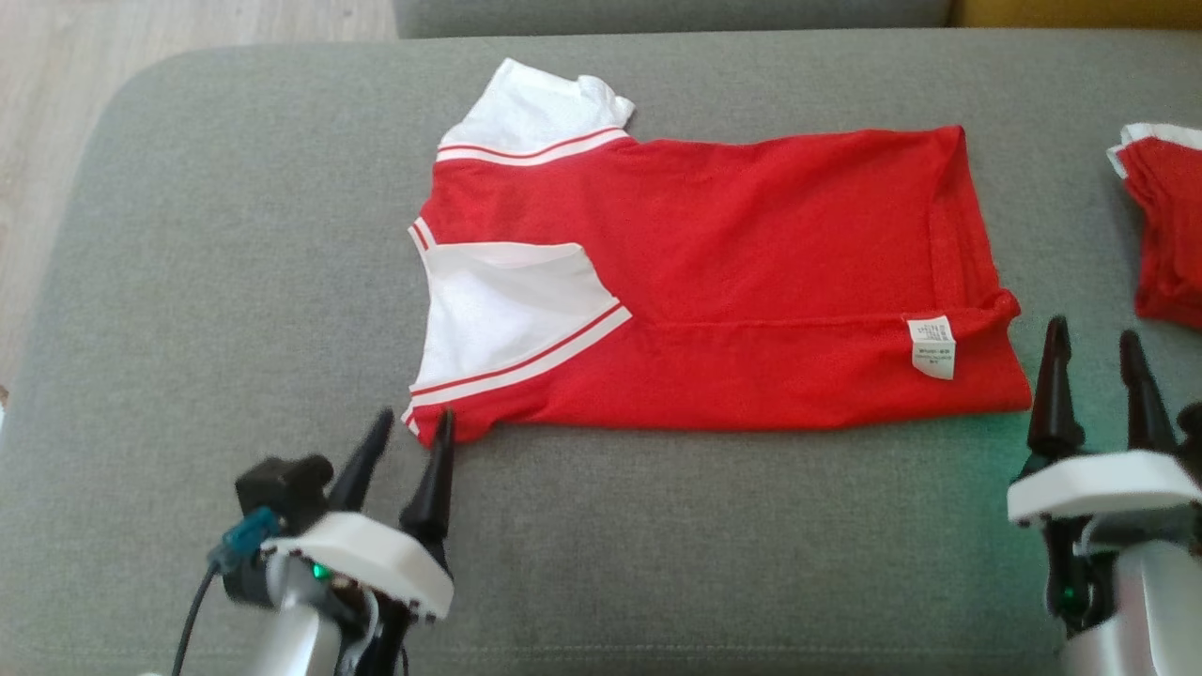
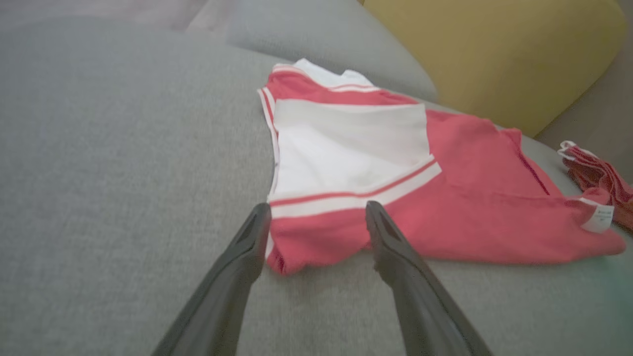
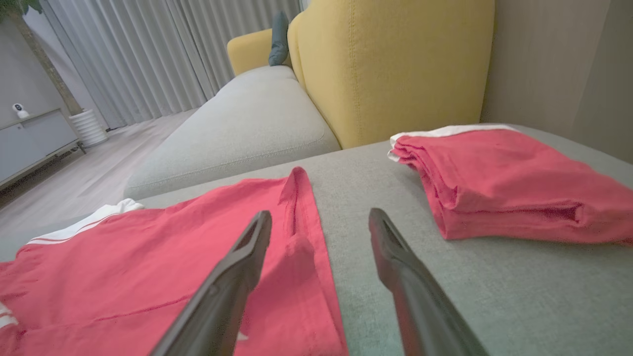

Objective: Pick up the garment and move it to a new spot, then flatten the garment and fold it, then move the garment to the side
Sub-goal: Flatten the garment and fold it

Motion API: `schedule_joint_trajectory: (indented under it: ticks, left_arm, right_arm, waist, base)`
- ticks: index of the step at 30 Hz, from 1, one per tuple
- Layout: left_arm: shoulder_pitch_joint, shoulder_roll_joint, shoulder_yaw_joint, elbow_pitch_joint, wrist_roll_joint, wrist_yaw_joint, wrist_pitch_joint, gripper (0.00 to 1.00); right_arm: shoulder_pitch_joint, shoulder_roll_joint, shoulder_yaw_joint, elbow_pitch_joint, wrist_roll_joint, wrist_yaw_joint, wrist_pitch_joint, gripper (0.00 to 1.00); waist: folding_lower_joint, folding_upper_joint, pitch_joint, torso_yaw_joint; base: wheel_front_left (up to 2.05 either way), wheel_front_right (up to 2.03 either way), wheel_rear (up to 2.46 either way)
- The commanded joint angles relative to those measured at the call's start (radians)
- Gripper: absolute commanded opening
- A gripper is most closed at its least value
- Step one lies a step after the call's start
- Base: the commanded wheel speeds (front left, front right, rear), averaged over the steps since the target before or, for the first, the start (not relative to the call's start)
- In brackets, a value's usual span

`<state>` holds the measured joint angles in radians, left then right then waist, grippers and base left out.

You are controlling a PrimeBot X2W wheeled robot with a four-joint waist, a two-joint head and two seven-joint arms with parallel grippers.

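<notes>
Red white-sleeved jersey T-shirt (image 1: 751, 282) lies half-folded on grey fabric cushion (image 1: 188, 282), left gripper (image 1: 411, 422) and right gripper (image 1: 1094, 333) spread empty by its near corners, likely staged for next fold.

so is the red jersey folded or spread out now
Folded lengthwise, lying flat: a white sleeve lies on the red jersey and its care label shows.

Legible markings: none read.
Located one small white care label (image 1: 931, 346) on the red garment (image 1: 751, 282), at the hem edge near the right end in the head view. Bore several rows of fine grey print, too small and blurred to decipher. Checked also in the left wrist view: same label, print equally unreadable.
</notes>
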<state>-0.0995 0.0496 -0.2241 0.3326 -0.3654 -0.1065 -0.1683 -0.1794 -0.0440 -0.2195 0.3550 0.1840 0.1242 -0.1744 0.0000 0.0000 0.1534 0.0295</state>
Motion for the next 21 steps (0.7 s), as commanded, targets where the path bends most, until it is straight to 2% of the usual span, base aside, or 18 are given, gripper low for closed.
schedule_joint_trajectory:
  ticks: [1,4,12,18,19,20,21]
  left_arm:
    - [-0.021,0.018,0.023,-0.03,-0.013,-0.002,0.027,1.0]
    - [-0.007,0.024,0.021,-0.024,-0.028,0.009,0.094,1.0]
    - [-0.06,0.021,0.058,0.024,-0.077,0.05,0.154,1.0]
    - [-0.094,0.025,0.064,0.071,-0.095,0.049,0.166,1.0]
    - [-0.097,0.025,0.063,0.079,-0.098,0.047,0.17,0.8]
    - [-0.098,0.025,0.062,0.086,-0.101,0.046,0.175,0.49]
    - [-0.1,0.025,0.06,0.092,-0.104,0.045,0.179,0.38]
  right_arm:
    - [-0.008,-0.006,0.034,-0.051,0.013,0.007,0.006,1.0]
    - [0.019,-0.006,0.043,-0.083,0.03,0.007,0.021,1.0]
    - [0.017,-0.006,0.073,-0.127,0.05,0.007,0.042,1.0]
    - [0.025,-0.006,0.068,-0.121,0.043,0.007,0.058,1.0]
    - [0.027,-0.006,0.067,-0.118,0.041,0.007,0.063,1.0]
    - [0.029,-0.006,0.065,-0.113,0.039,0.007,0.07,1.0]
    - [0.031,-0.006,0.063,-0.108,0.038,0.007,0.078,1.0]
  waist:
    - [0.0,0.0,-0.005,0.005]
    - [0.0,0.0,-0.002,0.004]
    - [0.0,0.0,0.043,-0.026]
    - [0.0,0.0,0.06,-0.046]
    - [0.0,0.0,0.061,-0.049]
    - [0.0,0.0,0.062,-0.051]
    - [0.0,0.0,0.063,-0.052]
  base:
    - [0.0,0.0,0.0]
    - [0.0,0.0,0.0]
    - [0.0,0.0,0.0]
    - [0.0,0.0,0.0]
    - [0.0,0.0,0.0]
    - [0.0,0.0,0.0]
    - [0.0,0.0,0.0]
